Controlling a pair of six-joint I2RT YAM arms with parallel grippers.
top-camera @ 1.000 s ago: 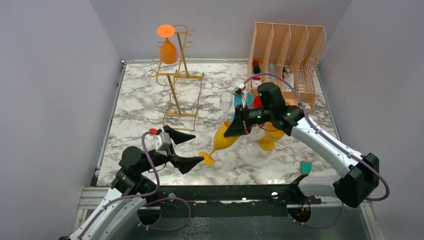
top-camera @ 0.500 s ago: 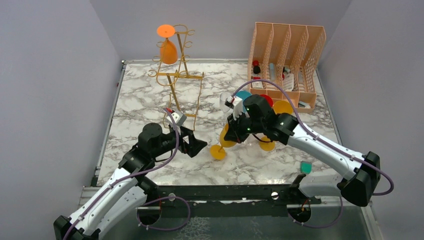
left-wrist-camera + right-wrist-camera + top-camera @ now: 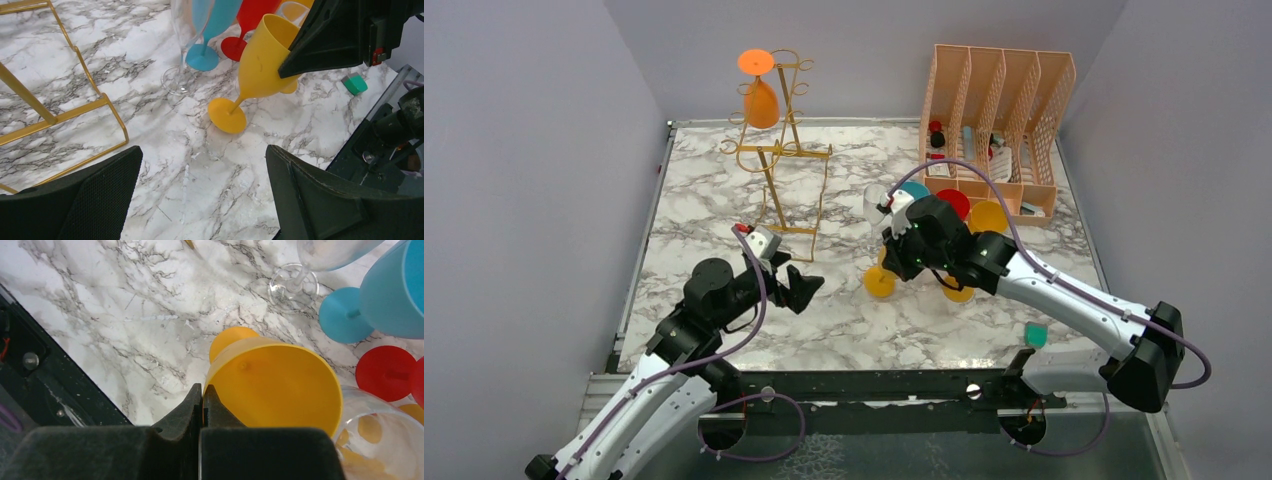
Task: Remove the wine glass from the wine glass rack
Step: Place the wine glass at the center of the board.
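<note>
Marble table | near edge: my left claw hung with fingers apart, holding nothing | centre: my right claw was clamped on tilted yellow glass rim | far-left corner: orange wine glass hung inverted on gold rack

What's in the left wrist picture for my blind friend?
A yellow wine glass leans over the marble table, its rim pinched by the right gripper. Behind stand clear, blue and red glasses, gold rack at left, open left gripper below.
</note>
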